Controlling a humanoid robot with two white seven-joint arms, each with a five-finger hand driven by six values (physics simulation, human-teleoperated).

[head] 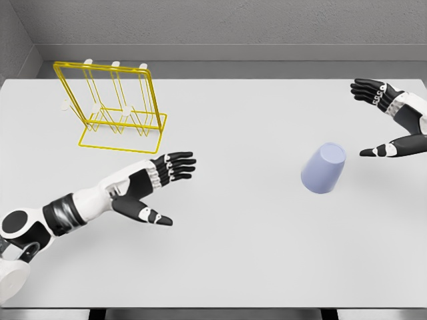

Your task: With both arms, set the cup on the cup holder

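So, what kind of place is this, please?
Most likely a simulated test bench, not a real room. A plain white table stands against bare grey walls, and it holds only a yellow wire cup holder and a pale blue cup. The left hand and right hand look computer-rendered.

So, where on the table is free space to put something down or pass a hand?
Bare patches: the wide strip between the left hand and the cup, the whole near edge of the table, and the far middle beside the yellow rack. It is crowded on the left, with the rack and the left arm, and around the cup, with the open right hand close by.
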